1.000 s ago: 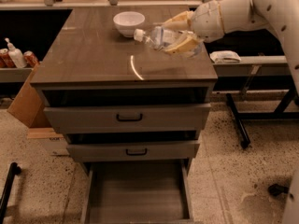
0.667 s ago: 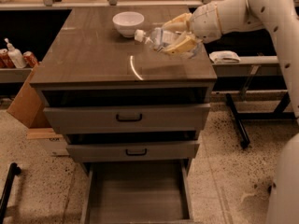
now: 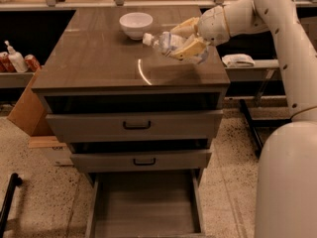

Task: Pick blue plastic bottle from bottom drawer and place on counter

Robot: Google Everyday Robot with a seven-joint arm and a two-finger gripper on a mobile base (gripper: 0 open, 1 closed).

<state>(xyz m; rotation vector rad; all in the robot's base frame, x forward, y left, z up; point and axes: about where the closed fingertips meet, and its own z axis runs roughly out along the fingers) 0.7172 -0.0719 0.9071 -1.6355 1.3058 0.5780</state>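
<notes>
Gripper (image 3: 187, 42), upper right, clamps bottle (image 3: 159, 42) sideways above counter (image 3: 94, 58) — dropped so, it may roll into bowl (image 3: 135, 24) or off edge.

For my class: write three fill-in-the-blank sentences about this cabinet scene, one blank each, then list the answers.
1. The robot's two-finger tool holds a small clear bluish plastic bottle over the glossy grey-brown ____.
2. The bottle's white cap points toward the round white ____.
3. The pulled-out wooden drawer with the bare floor is the ____ of three.
Answers: counter; bowl; bottom.
</notes>
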